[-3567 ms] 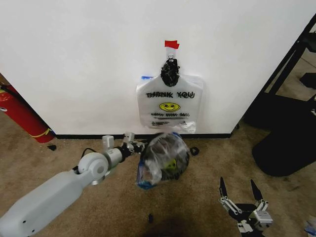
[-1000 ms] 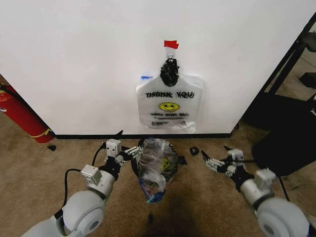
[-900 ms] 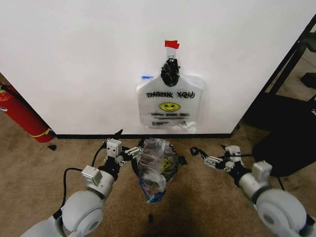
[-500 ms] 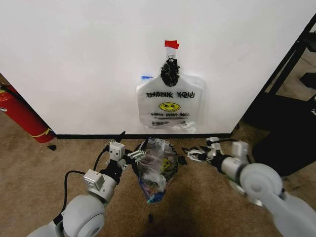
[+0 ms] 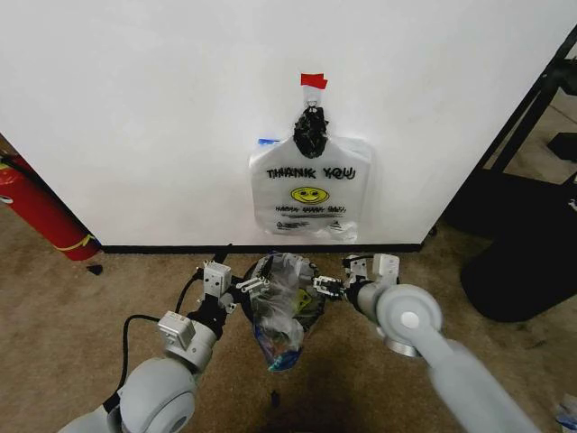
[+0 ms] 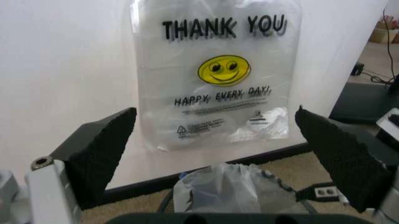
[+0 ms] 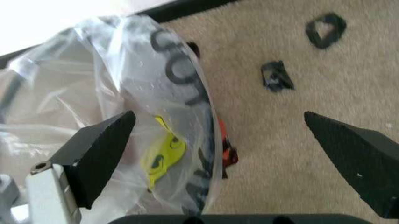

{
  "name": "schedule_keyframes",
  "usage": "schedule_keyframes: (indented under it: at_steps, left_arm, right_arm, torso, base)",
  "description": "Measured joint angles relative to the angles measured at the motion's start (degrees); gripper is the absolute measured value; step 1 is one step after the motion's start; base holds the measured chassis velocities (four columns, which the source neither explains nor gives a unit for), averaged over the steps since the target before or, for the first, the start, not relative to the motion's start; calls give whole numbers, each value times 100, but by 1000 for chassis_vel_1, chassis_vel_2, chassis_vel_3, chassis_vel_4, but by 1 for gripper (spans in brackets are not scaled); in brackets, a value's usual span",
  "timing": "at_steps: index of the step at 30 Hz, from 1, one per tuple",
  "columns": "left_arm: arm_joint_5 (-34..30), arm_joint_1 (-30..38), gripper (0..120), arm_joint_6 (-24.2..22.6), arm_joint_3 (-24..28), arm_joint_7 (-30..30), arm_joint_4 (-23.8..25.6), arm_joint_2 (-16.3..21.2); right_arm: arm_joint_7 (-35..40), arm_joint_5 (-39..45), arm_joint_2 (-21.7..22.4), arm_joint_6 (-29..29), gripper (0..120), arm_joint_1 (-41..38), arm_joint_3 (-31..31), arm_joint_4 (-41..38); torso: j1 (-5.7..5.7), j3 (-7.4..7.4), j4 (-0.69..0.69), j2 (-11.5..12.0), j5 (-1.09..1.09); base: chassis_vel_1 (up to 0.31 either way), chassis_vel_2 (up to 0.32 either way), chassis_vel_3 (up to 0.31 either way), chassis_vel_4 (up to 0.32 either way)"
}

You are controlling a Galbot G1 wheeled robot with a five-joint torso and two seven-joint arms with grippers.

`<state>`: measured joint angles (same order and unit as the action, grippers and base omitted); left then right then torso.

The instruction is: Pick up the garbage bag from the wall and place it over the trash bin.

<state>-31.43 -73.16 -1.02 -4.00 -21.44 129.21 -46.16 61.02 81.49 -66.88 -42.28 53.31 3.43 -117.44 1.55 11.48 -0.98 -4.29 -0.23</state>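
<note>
1. Low on the beige carpet floor [image 5: 81, 307], close to the white wall [image 5: 135, 108], stands the small round black trash bin [image 5: 311, 271]; its dark rim shows through plastic and a bit of red shows at its base in the right wrist view.
2. Draped over that bin is the thin translucent crinkly garbage bag [image 5: 284, 307], bunched and sagging toward the near side, with a blue patch at its near end, black lettering and a yellow smiley seen through the film [image 7: 165, 151].
3. On the wall just above and behind hangs a second like carrier bag [image 5: 309, 194], flat, printed "THANK YOU" and "HAPPY EVERY DAY!" with a yellow smiley, hung from a dark knot under a red tape strip [image 5: 313, 81].
4. At the bin's left, the left gripper [image 5: 236, 282] sits beside the bag's rim with its fingers spread wide apart, as the left wrist view shows; whether they touch the plastic cannot be told.
5. At the bin's right, the right gripper [image 5: 329, 284] is just beside the bag, its fingers also wide apart.
6. Far left, a red fire extinguisher [image 5: 36, 212] leans by the wall.
7. Small black scraps [image 7: 277, 77] lie on the carpet to the bin's right.
</note>
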Motion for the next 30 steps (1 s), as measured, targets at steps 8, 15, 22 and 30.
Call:
schedule_keyframes:
  at_steps: [8, 15, 22, 30]
  left_arm:
    - [-15, 17, 100, -9, 48, -13, -71, -51]
    - [-27, -22, 100, -16, 37, -41, -100, -110]
    - [-24, -83, 100, -14, 26, -45, -84, -151]
    - [-23, -132, 100, 8, 15, -49, -76, -147]
  right_arm:
    - [133, 4, -126, 10, 100, -50, -167, 257]
    - [176, -65, -468, 17, 95, -220, -190, 629]
    - [130, -206, -654, 21, 78, -285, -259, 902]
    - [47, -314, -756, 25, 58, -243, -261, 1110]
  torso:
    - [0, 0, 0, 0, 1]
    - [0, 0, 0, 0, 1]
    - [0, 0, 0, 0, 1]
    - [0, 0, -1, 0, 2]
  base:
    - [0, 0, 0, 0]
    - [0, 0, 0, 0]
    - [0, 0, 0, 0]
    - [0, 0, 0, 0]
